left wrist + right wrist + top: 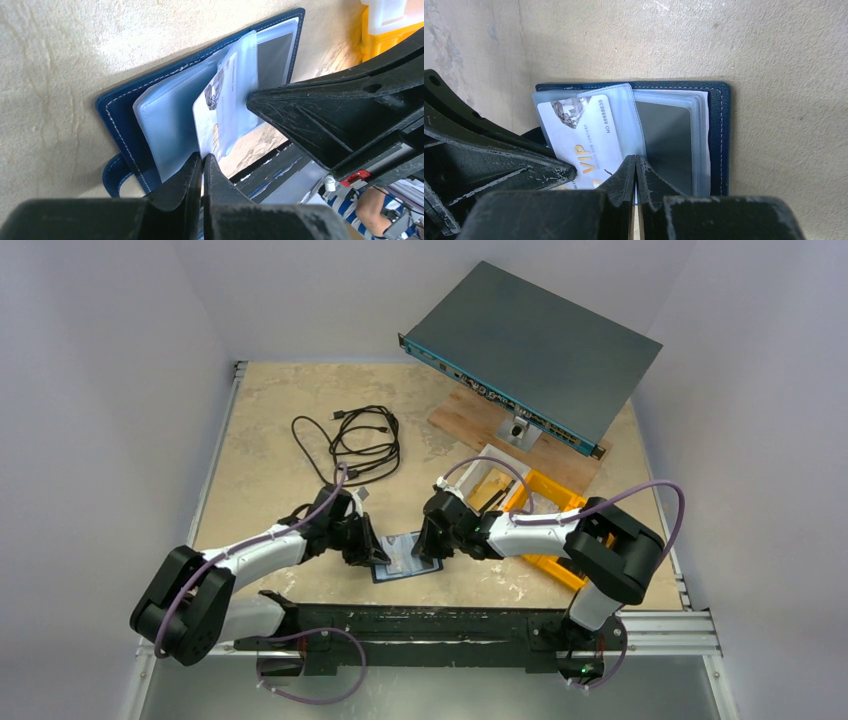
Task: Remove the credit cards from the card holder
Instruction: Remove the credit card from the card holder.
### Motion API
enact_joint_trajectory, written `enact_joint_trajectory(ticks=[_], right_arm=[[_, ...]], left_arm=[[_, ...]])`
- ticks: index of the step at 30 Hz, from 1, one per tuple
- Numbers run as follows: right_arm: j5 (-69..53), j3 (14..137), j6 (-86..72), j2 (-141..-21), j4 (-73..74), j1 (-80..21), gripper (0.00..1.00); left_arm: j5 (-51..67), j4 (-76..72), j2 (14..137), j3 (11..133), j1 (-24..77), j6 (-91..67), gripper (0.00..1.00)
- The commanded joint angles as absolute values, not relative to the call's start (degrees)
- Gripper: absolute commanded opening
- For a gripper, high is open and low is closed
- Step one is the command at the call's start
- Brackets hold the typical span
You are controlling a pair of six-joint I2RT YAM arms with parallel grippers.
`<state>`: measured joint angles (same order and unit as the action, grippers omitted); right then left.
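Jaws of the left claw (202, 161) are shut on the near edge of a VIP card (574, 135), likely stiff and slick, while the shut right claw (635, 167) pins its floppy clear sleeve (629, 115) in the open card holder (720, 135) just beyond.

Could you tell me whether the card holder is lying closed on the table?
No, the card holder lies open, with a VIP card showing inside.

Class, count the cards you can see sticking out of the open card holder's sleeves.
1: a white VIP card, partly out of a clear sleeve in the open card holder. Other sleeves may hide more.
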<state>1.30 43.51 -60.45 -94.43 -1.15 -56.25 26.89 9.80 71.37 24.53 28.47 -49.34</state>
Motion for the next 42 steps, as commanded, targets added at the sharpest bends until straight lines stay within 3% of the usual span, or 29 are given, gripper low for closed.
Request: enact_joint_trajectory(ticks=[1, 18, 24, 30, 33, 36, 42], right_arm=[[4.75, 39.55, -58.05, -97.33, 10.74, -55.56, 0.00], [4.39, 46.17, -53.92, -93.11, 12.41, -55.37, 0.00], [5.06, 51.92, -51.25, -88.33, 15.08, -55.33, 0.25], [6.15, 51.07, -50.05, -78.44, 12.82, -54.89, 0.68], [1.69, 45.92, -49.58, -72.46, 4.97, -53.42, 0.81], [-3.04, 40.53, -50.43, -66.57, -4.40, -51.77, 0.86], [-7.63, 36.70, -51.52, -60.49, -13.36, -49.72, 0.86]], left_arm=[[23.39, 14.55, 69.84, 26.17, 27.62, -46.22, 0.00], [18.55, 26.60, 59.20, 33.24, 27.33, -42.41, 0.00], [18.86, 29.16, 56.95, 36.75, 27.33, -41.60, 0.00], [22.76, 26.50, 54.09, 38.85, 26.71, -42.28, 0.00], [26.40, 23.43, 52.76, 39.47, 26.01, -43.37, 0.00], [29.95, 20.25, 51.60, 39.93, 25.60, -44.57, 0.00], [41.25, 5.65, 51.13, 37.49, 24.47, -52.90, 0.00]])
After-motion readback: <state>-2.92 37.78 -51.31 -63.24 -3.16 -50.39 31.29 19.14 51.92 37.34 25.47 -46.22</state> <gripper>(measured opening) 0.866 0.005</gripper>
